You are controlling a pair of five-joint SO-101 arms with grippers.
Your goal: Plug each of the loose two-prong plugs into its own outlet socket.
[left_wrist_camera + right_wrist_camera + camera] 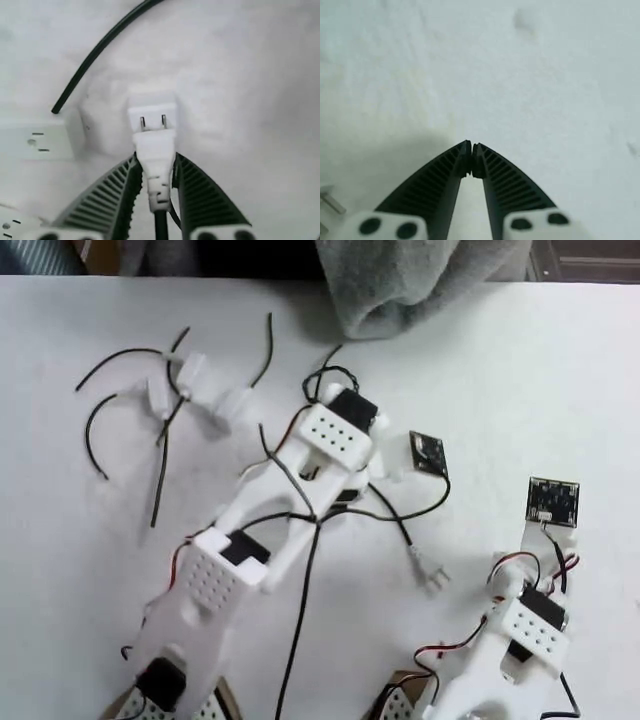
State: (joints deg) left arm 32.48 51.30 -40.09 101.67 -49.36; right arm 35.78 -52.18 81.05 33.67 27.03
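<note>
Left wrist view: my left gripper [155,160] is closed tight on a white plug [155,142]. My two fingers [117,195] press on its sides, one on each side, with the plug's black cord [161,225] running back between them. The plug's two prongs [142,123] point at a white socket block [152,102] and seem to touch its face, but I can see most of both prongs, so I think the plug is not pushed in all the way yet. Another outlet [35,142] lies off to one side. I think this plug is small, light and hard, with smooth sides that could slip, so the best place to hold it is on the flat sides of its body, not on the thin metal prongs and not on the bendy cord. The prongs could bend if I push crooked. My right gripper [471,150] holds nothing; its fingers are together with the tips touching, just above the bare white table [520,75]. A loose plug [432,575] lies flat on the table near my right arm, waiting with its cord curling away.
</note>
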